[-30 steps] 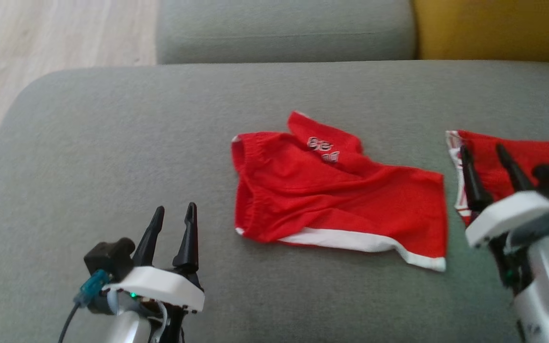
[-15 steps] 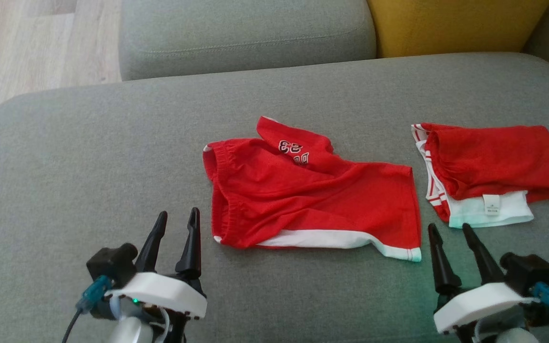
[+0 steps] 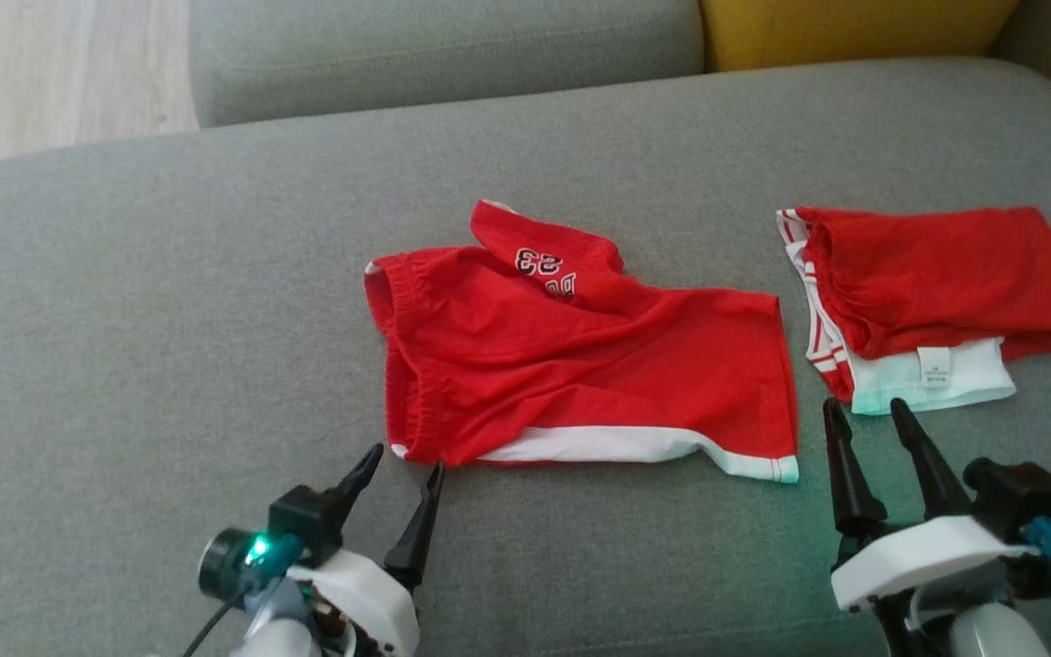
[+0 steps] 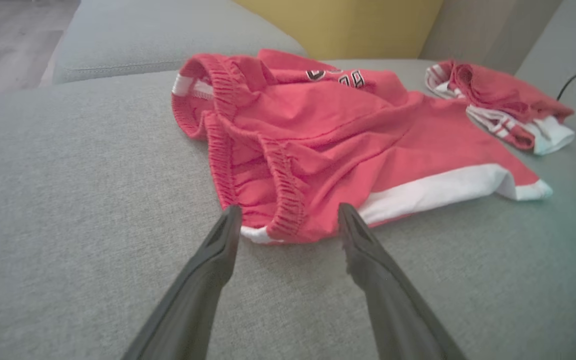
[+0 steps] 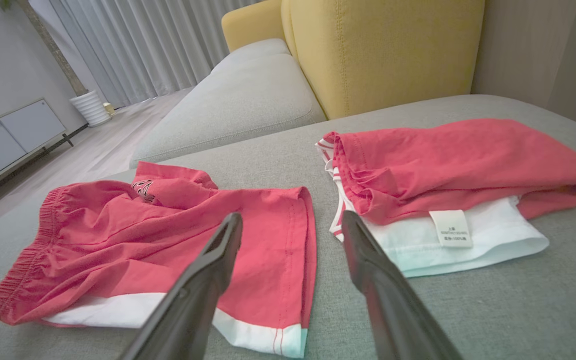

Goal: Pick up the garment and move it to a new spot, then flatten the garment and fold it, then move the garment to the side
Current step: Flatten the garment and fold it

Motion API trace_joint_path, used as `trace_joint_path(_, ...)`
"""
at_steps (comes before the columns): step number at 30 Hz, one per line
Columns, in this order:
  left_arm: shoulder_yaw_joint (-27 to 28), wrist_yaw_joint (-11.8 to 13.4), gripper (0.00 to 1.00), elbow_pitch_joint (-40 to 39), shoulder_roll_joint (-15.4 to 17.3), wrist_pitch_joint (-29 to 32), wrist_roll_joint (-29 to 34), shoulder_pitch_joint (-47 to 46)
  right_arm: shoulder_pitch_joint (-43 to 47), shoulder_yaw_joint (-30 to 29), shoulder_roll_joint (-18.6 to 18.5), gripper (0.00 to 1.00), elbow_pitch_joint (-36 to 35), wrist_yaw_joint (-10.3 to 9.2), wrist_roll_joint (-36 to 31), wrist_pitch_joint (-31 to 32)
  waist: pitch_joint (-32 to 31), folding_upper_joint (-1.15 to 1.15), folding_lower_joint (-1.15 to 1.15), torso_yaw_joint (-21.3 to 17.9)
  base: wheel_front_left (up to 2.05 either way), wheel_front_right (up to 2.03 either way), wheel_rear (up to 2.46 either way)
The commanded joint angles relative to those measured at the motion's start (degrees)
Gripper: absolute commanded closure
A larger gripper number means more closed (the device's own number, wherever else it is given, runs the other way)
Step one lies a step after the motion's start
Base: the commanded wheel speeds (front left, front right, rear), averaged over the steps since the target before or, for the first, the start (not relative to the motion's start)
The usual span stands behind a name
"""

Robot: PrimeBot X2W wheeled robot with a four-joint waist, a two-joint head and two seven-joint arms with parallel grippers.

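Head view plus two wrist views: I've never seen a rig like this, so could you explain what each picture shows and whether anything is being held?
It is a two-armed robot working over a grey sofa seat. The head view looks down from its head; each wrist view looks along one gripper's two dark fingers. Red shorts lie crumpled in the middle, a folded red-and-white garment to their right. The left gripper is open at the shorts' waistband corner; the right gripper is open, holding nothing.
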Motion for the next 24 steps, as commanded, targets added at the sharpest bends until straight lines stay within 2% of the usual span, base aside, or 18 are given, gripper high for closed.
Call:
trace_joint_path(1, 0.8, -0.5, 0.0, -0.7, 1.3, -0.7, 1.3, -3.8, -2.5, 1.2, -0.2, 0.0, -1.7, 0.2, 0.2, 0.0, 0.6, 0.0, 0.0, -0.4, 0.0, 0.0, 0.0)
trace_joint_path(6, -1.9, 0.0, 0.0, 3.4, 4.2, -0.7, 6.3, -6.5, -3.1, 1.1, -0.1, 0.0, -0.8, 0.2, 0.9, -0.1, 1.4, 0.0, 0.0, -1.2, 0.0, 0.0, 0.0)
trace_joint_path(10, -3.3, 0.6, 0.0, 6.0, 5.1, -0.7, 8.6, -8.6, -3.6, 0.9, -0.1, 0.0, -0.4, 0.2, 1.8, -0.3, 1.9, 0.0, 0.0, -1.6, 0.0, 0.0, 0.0)
trace_joint_path(24, -4.5, 0.6, 0.0, 11.9, 4.8, -0.7, 9.1, -12.8, -4.7, 0.5, -0.1, 0.0, 2.1, 0.2, 2.1, 0.5, 3.0, 0.0, 0.0, -2.8, 0.0, 0.0, 0.0)
